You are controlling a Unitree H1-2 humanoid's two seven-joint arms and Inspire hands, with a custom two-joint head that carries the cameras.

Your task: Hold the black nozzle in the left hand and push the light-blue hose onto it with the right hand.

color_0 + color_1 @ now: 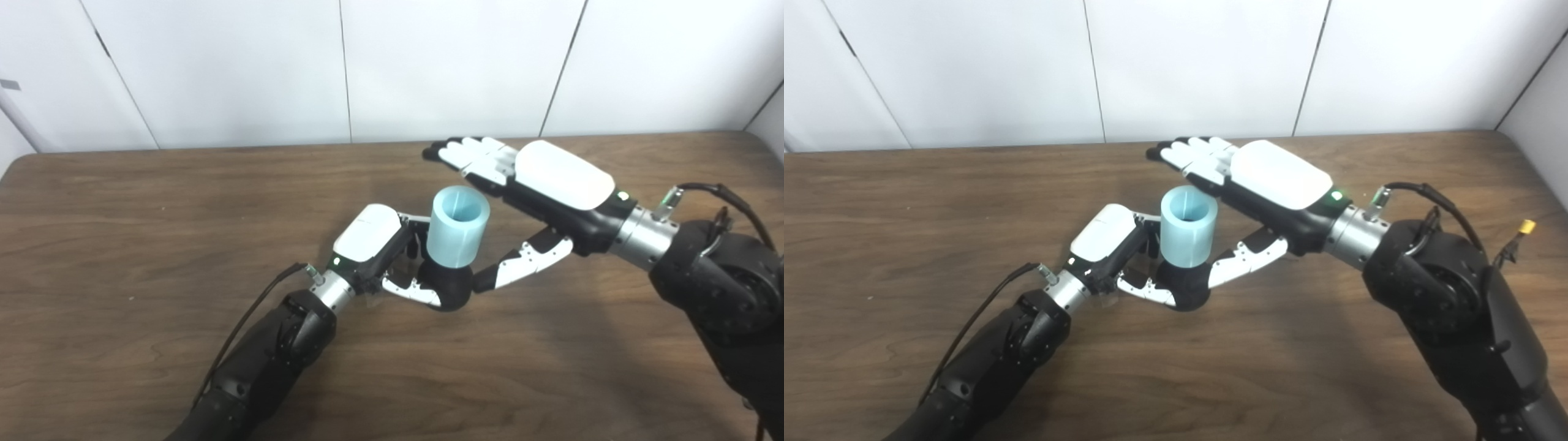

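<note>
So both arms come up from the bottom corners and meet just right of the middle of the frame, over a dark wood table [153, 202]. The left hand [383, 254] reaches in from the lower left, white back plate tilted up, fingers curled around the black nozzle [450, 285], with its thumb hooked along the lower front of it, so that one's got a solid grip. The light-blue hose [458, 228] is a short fat tube standing upright on top of the nozzle, open end facing up, bottom edge sitting right on the black part; can't tell how far down it's pushed on. The right hand [539, 184] comes in from the right at a slant, palm down, fingers stretched out flat and together, pointing toward the upper left, hovering just past the hose's top rim on the far side. Its thumb [520, 263] sticks out below toward the nozzle and looks like it touches or nearly touches its right side, hard to say which. So that hand is spread wide and not gripping anything. Room-wise, there's loads of bare tabletop to the left and in front, and the table's back edge runs along the white wall panels [429, 61] across the top of the frame, close behind the right fingertips.
</note>
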